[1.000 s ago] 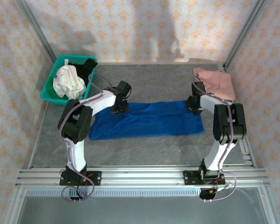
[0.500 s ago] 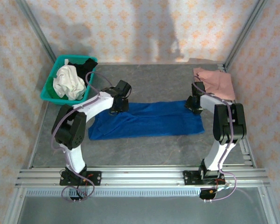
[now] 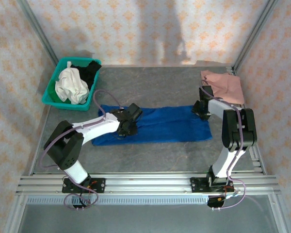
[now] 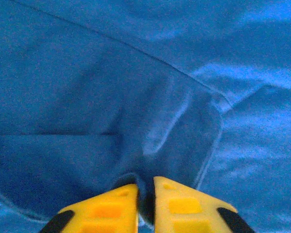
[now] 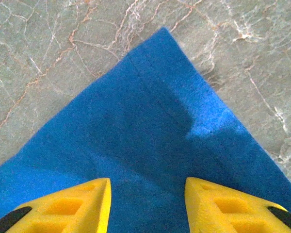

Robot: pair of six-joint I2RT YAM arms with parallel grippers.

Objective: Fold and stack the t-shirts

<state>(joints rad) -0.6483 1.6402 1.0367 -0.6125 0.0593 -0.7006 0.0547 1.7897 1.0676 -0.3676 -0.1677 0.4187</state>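
Note:
The royal blue t-shirt [image 3: 169, 125] lies as a long strip across the middle of the table. My left gripper [image 3: 127, 127] is raised over its left part. In the left wrist view its yellow fingers [image 4: 111, 206] are shut on a pinched ridge of the blue t-shirt [image 4: 136, 97]. My right gripper [image 3: 201, 110] rests at the strip's far right corner. It stands open, its fingertips [image 5: 94, 201] wide apart over the blue t-shirt's corner [image 5: 155, 111] and nothing clamped between them. The dusty pink t-shirt [image 3: 224, 85] lies folded at the back right.
A teal basket [image 3: 51, 92] with white and black clothes stands at the back left. Metal frame rails run along the near edge [image 3: 145, 182] and up the right side. Bare grey tabletop [image 3: 155, 82] lies behind the blue strip.
My left gripper has come from the blue shirt's far edge toward me and slightly right, the arm rising a little, with cloth in its jaws. The right arm has not moved.

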